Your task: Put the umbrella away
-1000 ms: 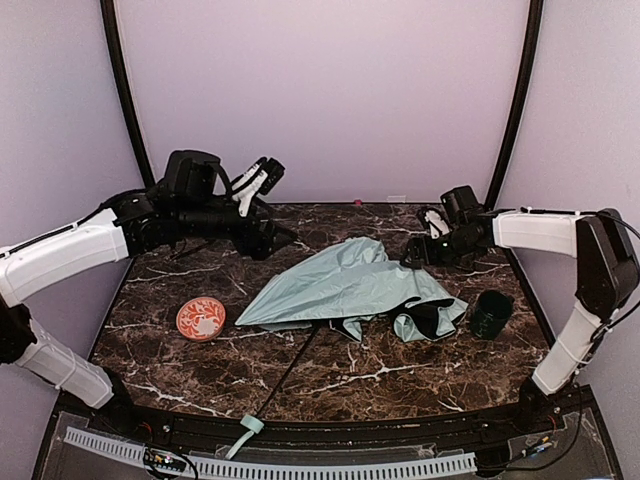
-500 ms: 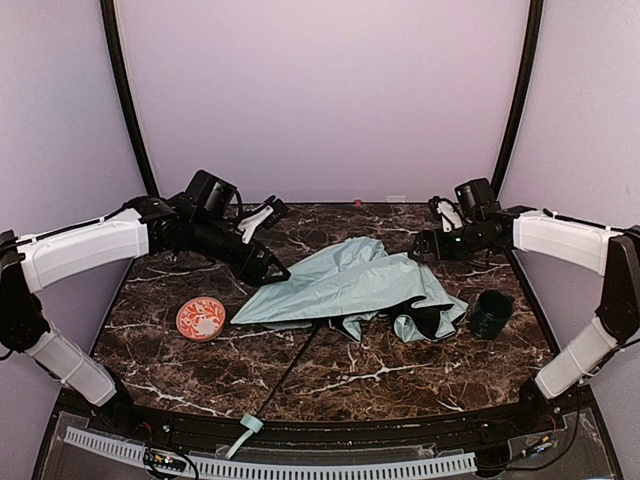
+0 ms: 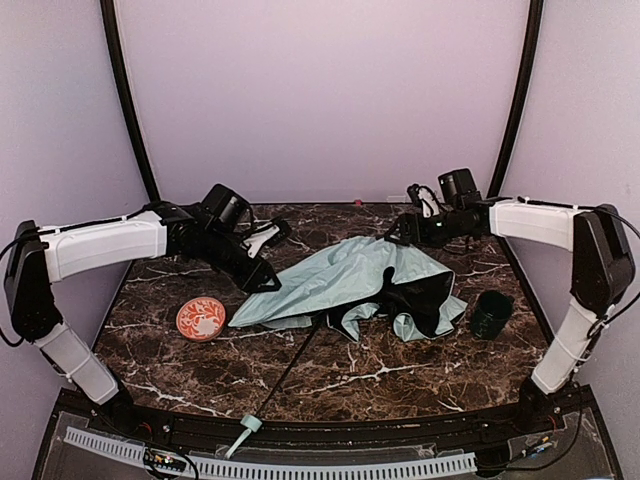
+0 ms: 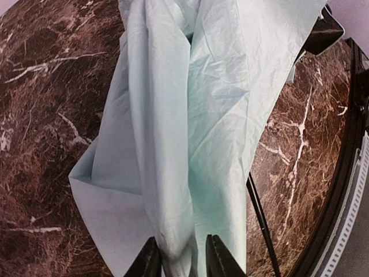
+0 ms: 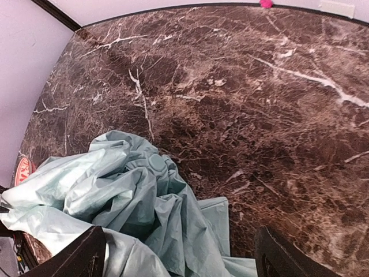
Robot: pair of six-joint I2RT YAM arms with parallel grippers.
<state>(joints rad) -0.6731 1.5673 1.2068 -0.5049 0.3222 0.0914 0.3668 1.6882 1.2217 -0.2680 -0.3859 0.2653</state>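
A dark brown marble tabletop [image 3: 400,375] with white veins carries everything. Across its middle lies the umbrella [image 3: 340,285], half collapsed, its pale mint fabric crumpled in loose folds, with black lining showing on its right side. Its long axis runs on a diagonal. The thin black shaft [image 3: 290,372] leaves the canopy at its near edge and slants to the near left. It ends in the mint handle [image 3: 245,432] at the tabletop's near edge, a little left of centre. The canopy end points the other way, toward the far right.

The left arm reaches in low from the left, and the left fingers [image 3: 270,283] meet the canopy at its left edge. In the left wrist view they stand only narrowly apart, with a raised fold of the mint fabric filling the gap and touching both, so they are pinched onto that fold. The right arm comes in from the right, and the right fingers [image 3: 400,228] sit at the far right edge of the canopy. In the right wrist view they are spread wide with fabric below and between them, holding nothing.

A dark green cup [image 3: 491,313] stands upright just right of the canopy. An orange-red dish [image 3: 201,318] with a white pattern lies flat just left of the fabric's left corner, not touching it
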